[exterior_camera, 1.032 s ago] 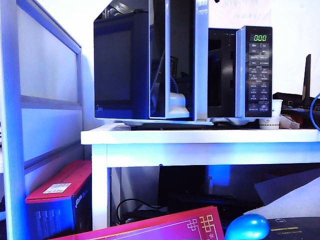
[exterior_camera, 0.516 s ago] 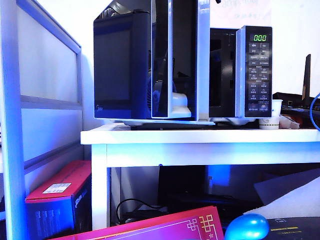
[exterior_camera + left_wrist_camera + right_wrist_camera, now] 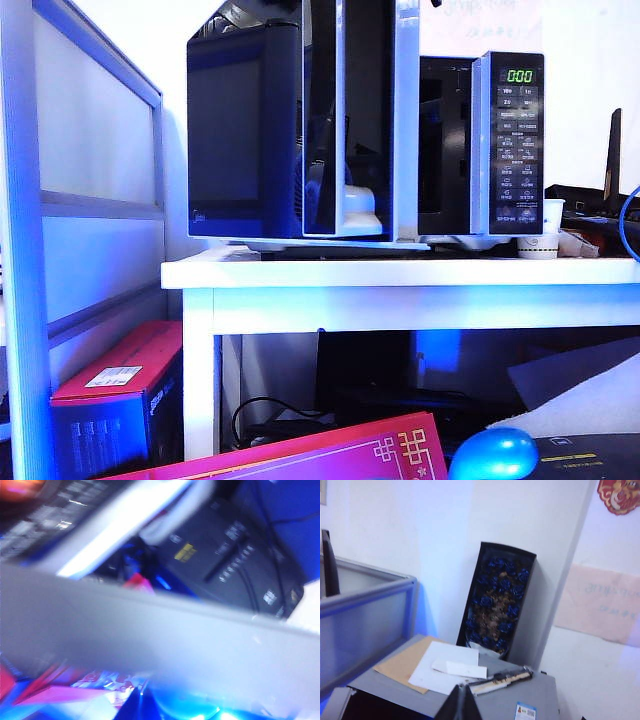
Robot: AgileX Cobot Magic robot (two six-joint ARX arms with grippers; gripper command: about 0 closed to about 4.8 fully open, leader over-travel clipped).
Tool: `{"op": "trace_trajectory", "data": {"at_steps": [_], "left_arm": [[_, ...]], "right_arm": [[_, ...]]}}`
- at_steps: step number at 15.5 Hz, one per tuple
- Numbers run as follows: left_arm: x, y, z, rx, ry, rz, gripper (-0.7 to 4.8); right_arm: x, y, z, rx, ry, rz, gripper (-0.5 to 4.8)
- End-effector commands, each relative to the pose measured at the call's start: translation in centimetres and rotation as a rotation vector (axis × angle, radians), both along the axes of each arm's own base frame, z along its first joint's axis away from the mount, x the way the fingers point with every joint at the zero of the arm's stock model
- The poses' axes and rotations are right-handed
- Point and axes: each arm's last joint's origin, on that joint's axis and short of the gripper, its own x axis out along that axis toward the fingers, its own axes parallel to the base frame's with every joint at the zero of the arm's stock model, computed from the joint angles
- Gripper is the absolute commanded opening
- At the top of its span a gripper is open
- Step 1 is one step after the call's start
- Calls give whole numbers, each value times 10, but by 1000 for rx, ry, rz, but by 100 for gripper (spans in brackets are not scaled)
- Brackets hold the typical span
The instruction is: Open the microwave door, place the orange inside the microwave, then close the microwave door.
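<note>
at the very front of the exterior view a shiny blue egg-shaped object (image 3: 494,454) is seen beside a red patterned box (image 3: 330,455), and an orange thing, likely the orange, is seen at the top-left corner of the left wrist view. further back, on the white table (image 3: 400,272), the microwave (image 3: 440,140) is seen with the microwave door (image 3: 245,130) swung wide, its pale inner edge turned to the camera, so the opening step is judged done. the cavity is shown dark, and whether anything lies inside cannot be made out (closing is judged still to be done). the left gripper is caught in its blurred wrist view, where a pale slab and the keypad (image 3: 45,510) are shown; it is seen closed, holding nothing visible. the right gripper (image 3: 460,705) is seen with fingertips pressed together, empty, raised above the microwave's grey top (image 3: 540,690), facing papers (image 3: 445,667) and the far wall.
</note>
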Motion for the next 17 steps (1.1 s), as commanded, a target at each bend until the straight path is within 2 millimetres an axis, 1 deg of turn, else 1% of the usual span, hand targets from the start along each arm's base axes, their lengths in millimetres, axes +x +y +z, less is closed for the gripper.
{"op": "trace_trajectory", "data": {"at_steps": [1,3,4,7,9,12,15,17], "left_arm": [[9,-13,-4,-31,-38,-29,17],[18,-25,-5,-68,-102,-49,17],[22,-27,-2,-92,-146,-50,17],[30,-36,-5,-143,-164,-61,17],[38,-56,-17,-171,-169,-132,17],[48,-85,-27,-195,-287,-220,17],[57,-106,-30,-255,-398,-236,17],[65,-121,-36,-296,-461,-253,17]], "right_arm": [[-2,-1,2,8,-19,5,7],[-2,-1,2,8,-19,5,7],[-2,-1,2,7,-19,5,7],[-2,-1,2,6,-20,5,7],[-2,-1,2,5,-20,5,7],[-2,0,2,5,-20,5,7],[-1,0,2,5,-19,5,7],[-1,0,2,5,-19,5,7]]}}
